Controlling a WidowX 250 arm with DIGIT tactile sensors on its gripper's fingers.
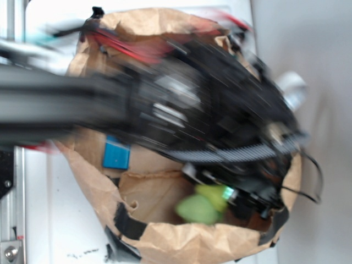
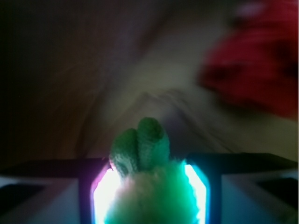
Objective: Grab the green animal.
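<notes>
The green animal (image 2: 148,186), a fuzzy lime-green plush with darker green knobs on top, fills the space between my two lit fingers in the wrist view. My gripper (image 2: 149,196) is shut on it, with a glowing pad pressed against each of its sides. In the exterior view the green animal (image 1: 202,206) shows low inside the brown paper bag (image 1: 181,242), just under the blurred black gripper (image 1: 231,195). The arm reaches in from the left and covers most of the bag's inside.
A red ruffled cloth piece (image 2: 254,74) lies at the upper right of the wrist view. A blue block (image 1: 116,154) sits inside the bag at the left. The bag's paper walls stand close all round.
</notes>
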